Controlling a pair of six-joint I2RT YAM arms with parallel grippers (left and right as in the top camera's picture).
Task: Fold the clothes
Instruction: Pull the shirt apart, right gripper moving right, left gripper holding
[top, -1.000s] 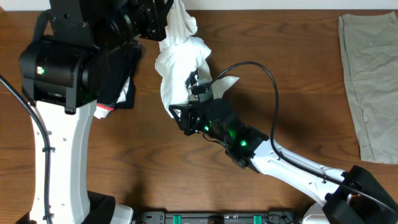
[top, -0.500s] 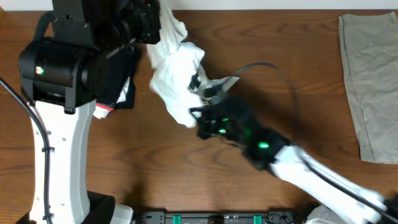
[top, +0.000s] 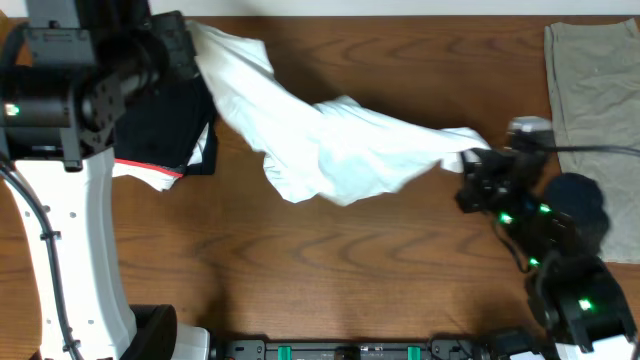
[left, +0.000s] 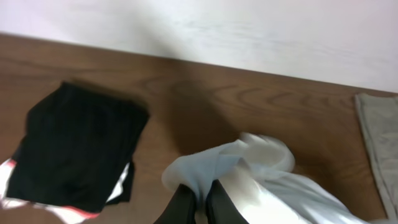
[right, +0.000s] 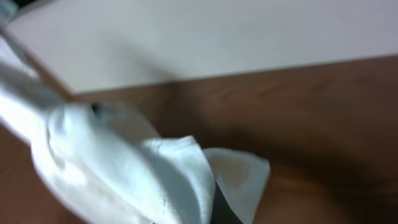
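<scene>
The white T-shirt (top: 330, 150) hangs stretched above the table between my two grippers, its lettering hidden in the folds. My left gripper (top: 190, 40) is shut on one end of it at the back left; in the left wrist view the two black fingers (left: 200, 202) pinch the white T-shirt (left: 261, 168). My right gripper (top: 475, 165) is shut on the other end at the right; in the right wrist view the T-shirt (right: 124, 174) covers most of the one black finger (right: 221, 208) that shows.
A black folded garment with a red edge (top: 170, 125) lies under the left arm, also in the left wrist view (left: 74, 149). An olive-grey cloth (top: 590, 120) lies flat at the right edge. A white wall borders the table's far side.
The right gripper has pulled its end of the shirt far to the right. The left gripper has shifted left. The bunched shirt is now stretched out between them.
</scene>
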